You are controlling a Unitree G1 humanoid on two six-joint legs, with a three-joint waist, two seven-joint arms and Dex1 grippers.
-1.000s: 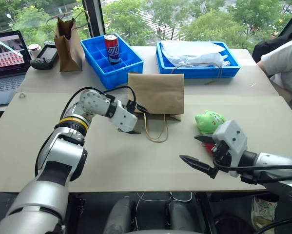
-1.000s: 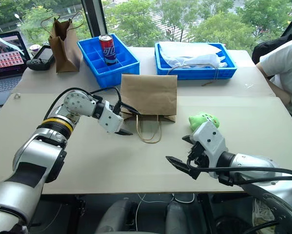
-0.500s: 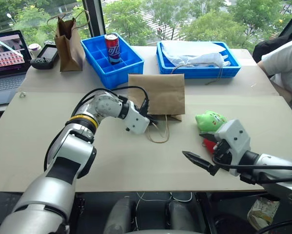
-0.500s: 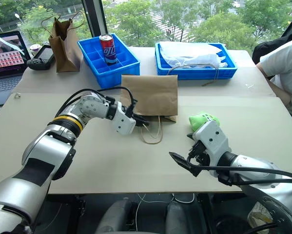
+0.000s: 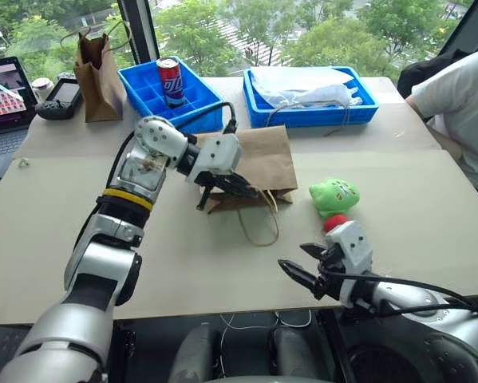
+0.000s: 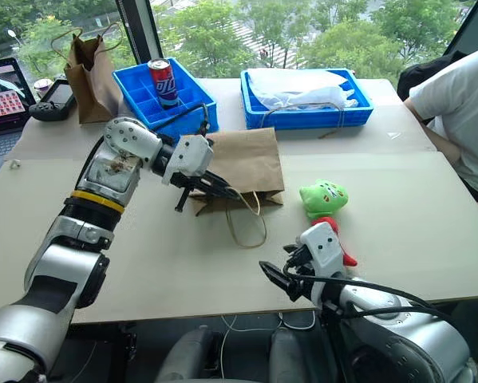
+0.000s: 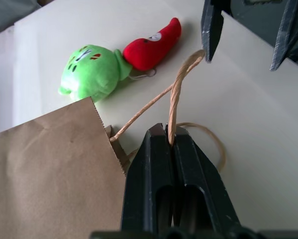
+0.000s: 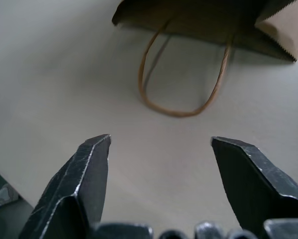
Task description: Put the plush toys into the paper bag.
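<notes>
The left gripper (image 7: 171, 142) had its jaws clamped on a twisted twine handle (image 7: 175, 94) of the flat kraft bag (image 5: 254, 159), while the right gripper (image 8: 158, 164) kept its jaws apart above the matte desk (image 5: 430, 207).

Matt kraft paper bag (image 5: 253, 159), fuzzy plush toys (image 5: 333, 195), smooth table (image 5: 430, 207).

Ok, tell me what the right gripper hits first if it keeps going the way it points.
Probably the lower twine handle lying on the table, then the paper bag mouth behind it. The right gripper is open; depth is unclear.
</notes>
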